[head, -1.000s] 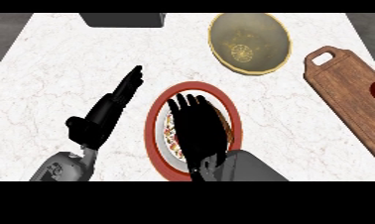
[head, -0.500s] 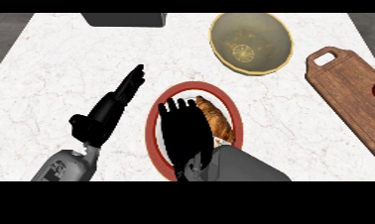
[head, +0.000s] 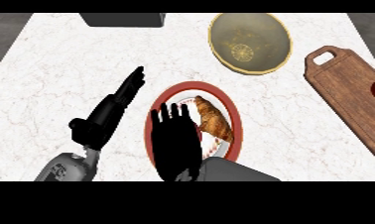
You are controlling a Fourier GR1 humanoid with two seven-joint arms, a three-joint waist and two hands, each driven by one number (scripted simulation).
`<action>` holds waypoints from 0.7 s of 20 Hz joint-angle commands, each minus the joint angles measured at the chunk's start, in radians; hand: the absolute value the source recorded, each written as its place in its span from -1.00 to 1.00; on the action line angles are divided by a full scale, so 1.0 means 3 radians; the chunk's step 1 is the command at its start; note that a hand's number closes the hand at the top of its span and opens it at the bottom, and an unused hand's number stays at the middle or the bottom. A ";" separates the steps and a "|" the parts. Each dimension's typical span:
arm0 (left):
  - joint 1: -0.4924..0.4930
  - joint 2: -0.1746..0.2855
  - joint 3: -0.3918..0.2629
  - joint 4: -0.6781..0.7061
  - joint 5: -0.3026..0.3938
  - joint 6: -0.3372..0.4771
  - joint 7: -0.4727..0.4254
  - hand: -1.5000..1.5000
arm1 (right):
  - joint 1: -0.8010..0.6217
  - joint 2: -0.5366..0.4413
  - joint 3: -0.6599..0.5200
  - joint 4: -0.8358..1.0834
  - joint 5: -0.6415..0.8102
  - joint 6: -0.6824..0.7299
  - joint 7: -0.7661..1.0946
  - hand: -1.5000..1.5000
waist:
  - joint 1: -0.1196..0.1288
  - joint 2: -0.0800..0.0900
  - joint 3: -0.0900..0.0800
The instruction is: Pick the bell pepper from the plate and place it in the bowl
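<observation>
Nothing grasped yet: right hand (head: 176, 141), fingers spread, hovers over the plate (head: 236, 114) beside a croissant-like pastry (head: 212, 121); bowl (head: 267, 29) unfilled.

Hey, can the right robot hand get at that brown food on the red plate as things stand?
Probably yes. The right robot hand hovers open over the plate, just left of the brown food, and nothing shows between them.

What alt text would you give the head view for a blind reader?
The robot's black right hand hovers open over a red-rimmed plate holding a brown croissant-like item, not yet grasped. Its left hand is open left of the plate on the marble counter; a yellow bowl sits beyond, a wooden board at right.
</observation>
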 commanded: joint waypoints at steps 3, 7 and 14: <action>0.0009 0.0065 0.0176 -0.0087 0.0100 -0.0165 0.0105 0.00 | -0.0054 0.0063 0.0101 0.0029 0.0311 -0.0136 0.0444 -1.00 | 0.0005 0.0000 0.0001; 0.0156 0.0083 0.0224 -0.0037 0.0055 -0.0206 -0.0063 0.00 | 0.0175 -0.0016 0.0173 0.0085 0.0730 -0.0126 0.0265 -1.00 | -0.0018 0.0001 0.0001; 0.0046 -0.0175 0.0127 0.0132 -0.0184 -0.0126 -0.0041 0.00 | 0.0248 0.0061 -0.0094 0.0472 0.0912 -0.0191 -0.0042 -1.00 | -0.0023 0.0012 0.0002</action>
